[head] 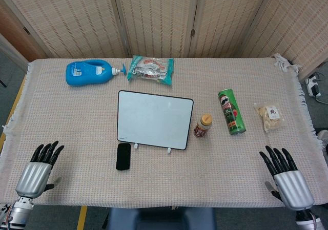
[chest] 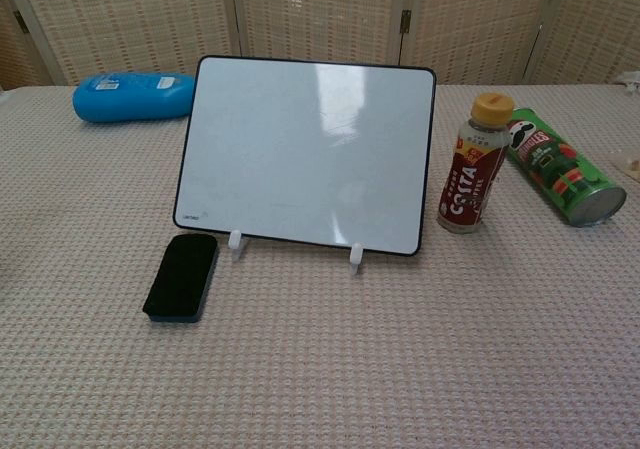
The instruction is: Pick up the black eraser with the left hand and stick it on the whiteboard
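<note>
The black eraser (head: 123, 156) (chest: 182, 276) lies flat on the cloth just in front of the whiteboard's lower left corner. The whiteboard (head: 154, 119) (chest: 308, 153) stands tilted back on two white feet at the table's middle, its face bare. My left hand (head: 38, 170) hovers over the near left edge of the table, fingers spread and holding nothing, well to the left of the eraser. My right hand (head: 285, 179) hovers over the near right edge, also spread and empty. Neither hand shows in the chest view.
A blue bottle (head: 91, 72) (chest: 133, 97) and a snack packet (head: 150, 68) lie behind the whiteboard. To its right stand a small drink bottle (head: 203, 126) (chest: 474, 164), a green chip can (head: 231, 111) (chest: 565, 178) on its side, and a clear bag (head: 268, 116).
</note>
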You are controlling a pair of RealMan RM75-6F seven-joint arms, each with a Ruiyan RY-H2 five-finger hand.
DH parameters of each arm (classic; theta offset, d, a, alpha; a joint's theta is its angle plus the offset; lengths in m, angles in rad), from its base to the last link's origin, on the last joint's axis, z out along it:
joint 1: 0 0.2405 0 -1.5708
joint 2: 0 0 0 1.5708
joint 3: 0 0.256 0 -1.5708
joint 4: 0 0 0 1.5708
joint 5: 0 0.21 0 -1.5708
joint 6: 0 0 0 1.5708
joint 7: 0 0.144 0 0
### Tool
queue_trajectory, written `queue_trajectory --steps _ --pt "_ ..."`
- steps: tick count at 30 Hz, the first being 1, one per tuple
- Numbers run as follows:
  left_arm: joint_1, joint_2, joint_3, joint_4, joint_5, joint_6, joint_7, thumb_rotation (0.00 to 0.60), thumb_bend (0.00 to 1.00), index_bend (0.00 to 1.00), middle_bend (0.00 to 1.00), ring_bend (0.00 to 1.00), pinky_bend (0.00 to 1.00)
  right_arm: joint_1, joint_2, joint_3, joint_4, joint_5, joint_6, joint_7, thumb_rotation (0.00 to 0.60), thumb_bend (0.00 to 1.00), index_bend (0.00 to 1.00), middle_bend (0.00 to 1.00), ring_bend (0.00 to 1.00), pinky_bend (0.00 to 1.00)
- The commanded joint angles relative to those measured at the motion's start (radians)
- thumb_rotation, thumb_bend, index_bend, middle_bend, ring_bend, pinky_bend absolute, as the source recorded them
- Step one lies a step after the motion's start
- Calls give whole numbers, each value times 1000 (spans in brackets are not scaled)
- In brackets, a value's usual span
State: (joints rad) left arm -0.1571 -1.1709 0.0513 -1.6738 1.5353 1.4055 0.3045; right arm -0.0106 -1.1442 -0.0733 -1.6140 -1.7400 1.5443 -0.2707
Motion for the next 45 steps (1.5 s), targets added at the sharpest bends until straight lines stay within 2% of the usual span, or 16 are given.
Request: queue_trajectory --steps 1,7,10,12,14,17,20,23,24,26,29,35,45 --pt "2 1 2 -1 3 -3 3 600 246 0 0 0 0 2 0 1 -1 1 -4 1 600 294 0 0 19 0" --pt "-16 -2 21 24 79 -13 -2 600 246 0 0 0 0 0 -1 1 0 2 -1 0 600 295 0 0 19 0" --pt "-51 -5 32 70 149 -42 46 600 244 0 51 1 19 2 -7 4 0 10 -12 -11 600 294 0 0 18 0" --pt "-83 3 32 74 185 -75 95 600 243 3 156 38 101 8 -13 7 -1 19 -28 -25 600 294 0 0 19 0" --pt "-119 12 30 78 229 -109 152 600 243 11 322 156 271 13 -19 10 -4 27 -40 -37 600 294 0 0 19 0" --pt "-171 6 26 97 300 -140 189 600 242 49 627 433 559 17 -25 15 -5 38 -53 -50 600 295 0 0 20 0" --pt "-200 -4 27 126 349 -140 167 600 242 109 805 604 698 18 -25 15 -7 43 -57 -54 600 295 0 0 21 0" --pt "-251 -26 34 187 417 -148 100 600 236 130 914 716 788 19 -24 14 -7 44 -58 -54 600 295 0 0 22 0" --pt "-301 -52 32 240 485 -154 86 600 233 130 928 731 800 17 -22 13 -8 41 -54 -50 600 295 0 0 22 0" --pt "-348 -95 36 330 545 -135 26 600 220 126 955 760 822 16 -20 12 -8 38 -50 -46 600 295 0 0 22 0" --pt "-399 -142 45 422 597 -123 -29 600 198 100 975 781 838 15 -22 12 -7 37 -47 -48 600 294 0 0 22 0" --pt "-488 -205 61 527 665 -119 -78 600 178 72 982 789 838 15 -27 11 -7 42 -52 -59 600 294 0 0 25 0" --pt "-543 -275 74 642 639 -124 -133 600 176 102 982 789 838 -1 -32 9 -6 45 -29 -68 600 294 0 0 23 0"
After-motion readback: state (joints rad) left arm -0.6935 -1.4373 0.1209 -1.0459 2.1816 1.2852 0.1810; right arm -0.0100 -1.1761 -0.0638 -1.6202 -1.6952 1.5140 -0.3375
